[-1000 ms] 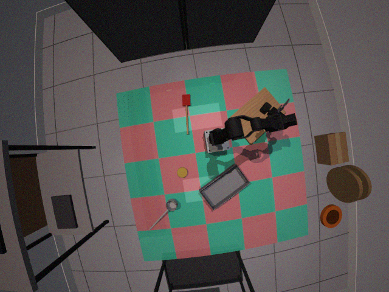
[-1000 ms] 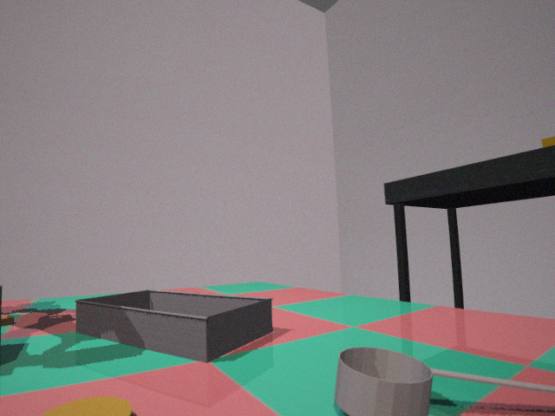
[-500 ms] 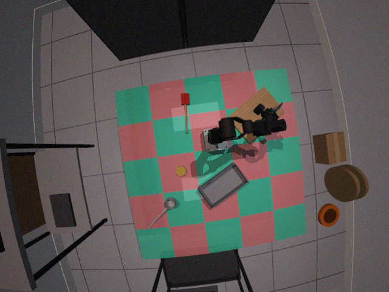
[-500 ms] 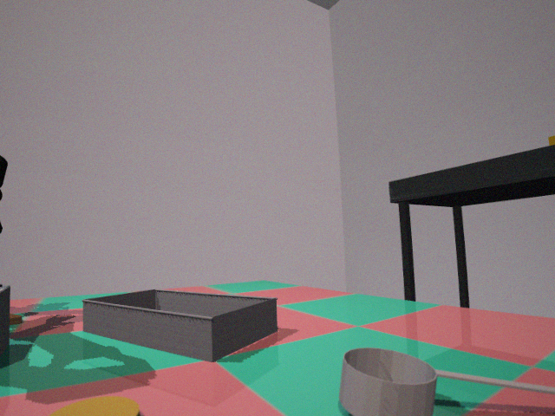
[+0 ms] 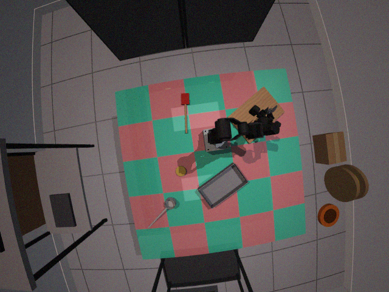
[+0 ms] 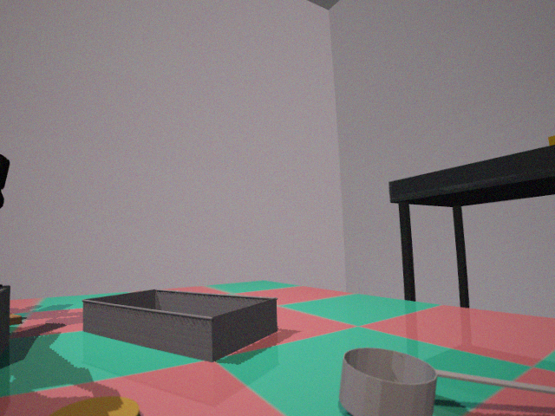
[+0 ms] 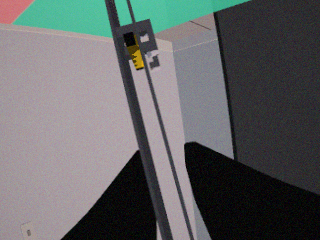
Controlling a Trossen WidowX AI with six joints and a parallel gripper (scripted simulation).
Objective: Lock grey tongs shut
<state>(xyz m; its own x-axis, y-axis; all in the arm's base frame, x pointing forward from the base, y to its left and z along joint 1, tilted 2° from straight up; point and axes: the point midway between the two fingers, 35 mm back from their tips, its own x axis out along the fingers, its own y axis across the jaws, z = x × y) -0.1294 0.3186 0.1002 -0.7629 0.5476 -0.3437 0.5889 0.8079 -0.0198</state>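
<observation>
My gripper is shut on the grey tongs. In the wrist view the two tong arms run close together, slanting from top to bottom past the black fingers. A grey block with a yellow piece sits on them near the top. The far ends are out of frame, so which way the tips point and whether the lock has caught cannot be told. In the top view the gripper and tongs are over the right part of the wooden board, held above it. The roasting tin holds nothing.
A red-headed spatula lies left of the board. A yellow disc and a grey long-handled cup are on the table's lower left. The arm's base is between board and tin.
</observation>
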